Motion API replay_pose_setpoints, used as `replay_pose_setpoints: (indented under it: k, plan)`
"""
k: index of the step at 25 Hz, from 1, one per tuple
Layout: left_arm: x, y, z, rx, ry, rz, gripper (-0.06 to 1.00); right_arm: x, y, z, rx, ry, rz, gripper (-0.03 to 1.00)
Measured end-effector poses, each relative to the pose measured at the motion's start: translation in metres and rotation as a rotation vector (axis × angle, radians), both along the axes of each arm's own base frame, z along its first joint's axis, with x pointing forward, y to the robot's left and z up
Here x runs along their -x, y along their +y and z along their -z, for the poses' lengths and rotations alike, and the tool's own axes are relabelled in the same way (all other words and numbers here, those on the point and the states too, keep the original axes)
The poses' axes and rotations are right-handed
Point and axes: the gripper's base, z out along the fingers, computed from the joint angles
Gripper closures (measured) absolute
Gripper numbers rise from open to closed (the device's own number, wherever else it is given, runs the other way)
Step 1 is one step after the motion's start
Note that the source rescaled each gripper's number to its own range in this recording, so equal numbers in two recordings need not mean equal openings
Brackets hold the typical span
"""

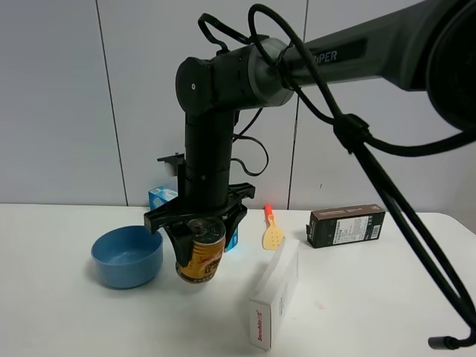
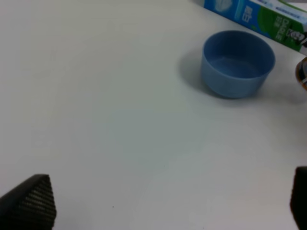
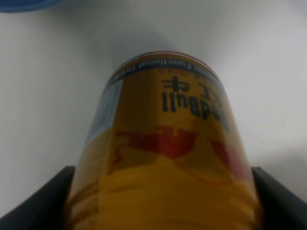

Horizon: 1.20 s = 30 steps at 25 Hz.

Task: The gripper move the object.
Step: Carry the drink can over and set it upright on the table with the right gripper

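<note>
The gold-yellow Red Bull can hangs slightly tilted between the black prongs of my right gripper, just right of the blue bowl. Its base is close to the white table; I cannot tell if it touches. The right arm reaches in from the upper right. In the right wrist view the can fills the frame, with the fingers clamped on both sides. A sliver of the can shows in the left wrist view. My left gripper is open and empty over bare table; it is out of the exterior view.
A blue bowl stands left of the can. A white box lies to its right in front. A dark box, a yellow-orange scoop and a blue carton lie farther back.
</note>
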Motion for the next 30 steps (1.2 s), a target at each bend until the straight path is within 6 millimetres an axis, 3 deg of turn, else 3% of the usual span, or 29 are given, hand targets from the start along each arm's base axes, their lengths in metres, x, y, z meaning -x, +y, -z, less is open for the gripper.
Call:
replay_pose_setpoints:
  k: [4, 14, 20, 30]
  plan:
    - [0.000, 0.000, 0.000, 0.000, 0.000, 0.000, -0.06, -0.002, -0.001, 0.010, 0.009, 0.018, 0.007, 0.97]
    - [0.000, 0.000, 0.000, 0.000, 0.000, 0.000, -0.06, -0.001, 0.001, 0.012, -0.006, 0.038, 0.031, 0.97]
    - [0.000, 0.000, 0.000, 0.000, 0.000, 0.000, -0.06, -0.002, 0.001, 0.032, 0.022, 0.065, 0.037, 0.97]
    - [0.000, 0.000, 0.000, 0.000, 0.000, 0.000, -0.06, -0.007, -0.004, 0.032, 0.083, 0.008, 0.018, 0.97]
